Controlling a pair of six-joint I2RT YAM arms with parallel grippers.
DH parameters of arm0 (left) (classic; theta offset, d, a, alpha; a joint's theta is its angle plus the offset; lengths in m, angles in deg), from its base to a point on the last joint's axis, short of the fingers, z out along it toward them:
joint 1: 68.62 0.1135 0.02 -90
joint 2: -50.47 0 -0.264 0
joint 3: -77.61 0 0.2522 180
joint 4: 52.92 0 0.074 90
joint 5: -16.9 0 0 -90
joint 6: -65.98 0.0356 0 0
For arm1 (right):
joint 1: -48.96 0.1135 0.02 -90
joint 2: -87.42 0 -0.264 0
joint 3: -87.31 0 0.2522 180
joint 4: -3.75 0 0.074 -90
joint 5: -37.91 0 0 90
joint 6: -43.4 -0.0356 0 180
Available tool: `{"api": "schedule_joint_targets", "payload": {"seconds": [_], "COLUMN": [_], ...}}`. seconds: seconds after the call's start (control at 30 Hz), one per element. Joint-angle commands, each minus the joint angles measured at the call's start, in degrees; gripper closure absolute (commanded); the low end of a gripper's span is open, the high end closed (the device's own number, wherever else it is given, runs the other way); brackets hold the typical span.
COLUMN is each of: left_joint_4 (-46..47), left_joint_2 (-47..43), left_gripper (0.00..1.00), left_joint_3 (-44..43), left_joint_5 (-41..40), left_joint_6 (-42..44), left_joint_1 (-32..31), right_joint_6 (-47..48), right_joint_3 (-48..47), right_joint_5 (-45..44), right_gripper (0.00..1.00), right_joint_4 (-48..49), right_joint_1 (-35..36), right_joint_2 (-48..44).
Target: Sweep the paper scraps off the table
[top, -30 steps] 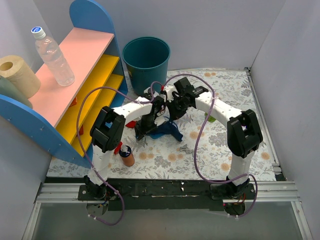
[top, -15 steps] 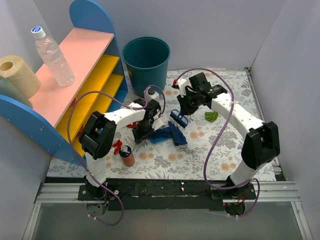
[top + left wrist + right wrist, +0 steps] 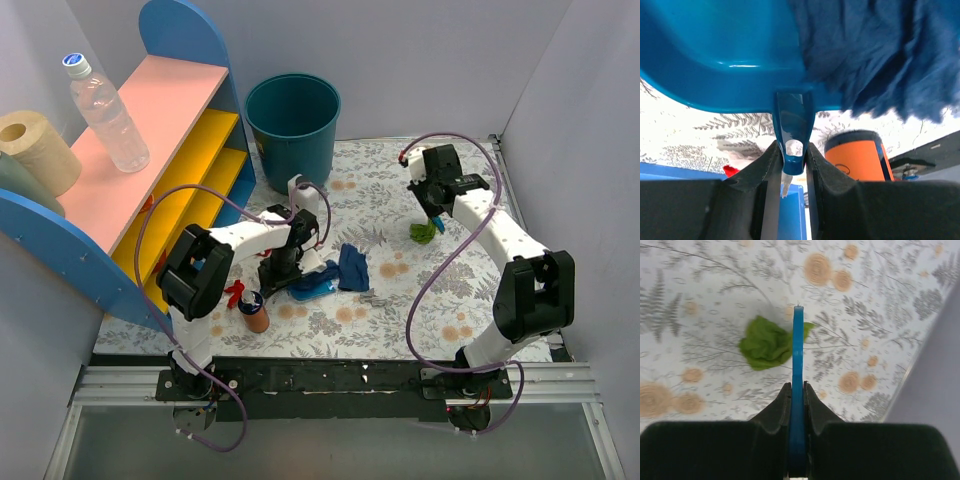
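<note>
My left gripper (image 3: 283, 266) is shut on the handle (image 3: 792, 131) of the blue dustpan (image 3: 312, 283), which rests low on the table (image 3: 460, 300). A large dark blue paper scrap (image 3: 351, 266) lies at the pan's mouth; it also shows in the left wrist view (image 3: 880, 55). My right gripper (image 3: 433, 211) is shut on the blue hand brush (image 3: 798, 365), held edge-on just above a green scrap (image 3: 421, 234), which shows in the right wrist view (image 3: 765, 343) left of the brush. A red scrap (image 3: 236, 293) and a silver-grey scrap (image 3: 372, 297) lie nearer the front.
An orange can (image 3: 257, 314) stands beside the left gripper, close to the pan handle (image 3: 855, 156). A teal bin (image 3: 292, 120) stands at the back. The pink-and-yellow shelf unit (image 3: 170, 150) runs along the left. A grey wall (image 3: 935, 370) borders the table on the right.
My right arm has swung right and back with the brush, from the dustpan at the middle to the green scrap. The left gripper stayed with the dustpan, shifting slightly.
</note>
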Motion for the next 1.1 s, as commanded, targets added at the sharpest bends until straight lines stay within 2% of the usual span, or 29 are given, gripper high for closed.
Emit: {"api": "schedule_joint_targets", "payload": {"seconds": [0.0, 0.2, 0.33, 0.43, 0.53, 0.57, 0.67, 0.9, 1.07], "left_joint_4": [-3.52, -4.40, -4.58, -4.93, -4.41, -4.23, -3.44, -1.33, -0.54], "left_joint_2": [-4.49, -1.77, 1.22, 3.51, 4.65, 5.00, 6.58, 10.54, 11.86], "left_gripper": [1.00, 1.00, 1.00, 1.00, 1.00, 1.00, 1.00, 1.00, 1.00], "left_joint_3": [0.19, -2.97, -6.65, -8.59, -9.83, -10.27, -11.15, -15.62, -18.88], "left_joint_5": [-1.73, -1.21, -0.16, 0.37, 0.64, 0.73, 1.60, 6.00, 6.18], "left_joint_6": [3.67, 3.67, 3.14, 2.44, 2.35, 2.18, 1.13, -1.95, -3.27], "left_joint_1": [-1.37, -2.78, -3.13, -3.57, -4.27, -4.45, -4.80, -5.51, -5.68], "right_joint_6": [3.85, 4.82, 1.67, -1.50, -7.20, -9.57, -15.30, -19.96, -23.74], "right_joint_3": [3.07, 5.89, 3.71, 3.70, 4.66, 5.45, 6.86, 5.73, 3.70], "right_joint_5": [-14.12, -13.61, -4.66, 1.33, 9.76, 16.39, 22.50, 28.75, 33.50], "right_gripper": [0.99, 0.99, 0.99, 0.99, 0.99, 0.99, 0.99, 0.99, 0.99], "right_joint_4": [7.35, 9.37, 5.52, 2.53, 0.94, 0.76, 0.67, 2.08, 1.99], "right_joint_1": [-0.76, -2.60, -1.99, 1.51, 4.15, 4.34, 5.65, 6.89, 7.94], "right_joint_2": [-1.13, 1.24, 4.31, 3.97, 2.65, 2.39, 1.59, 2.73, 3.88]}}
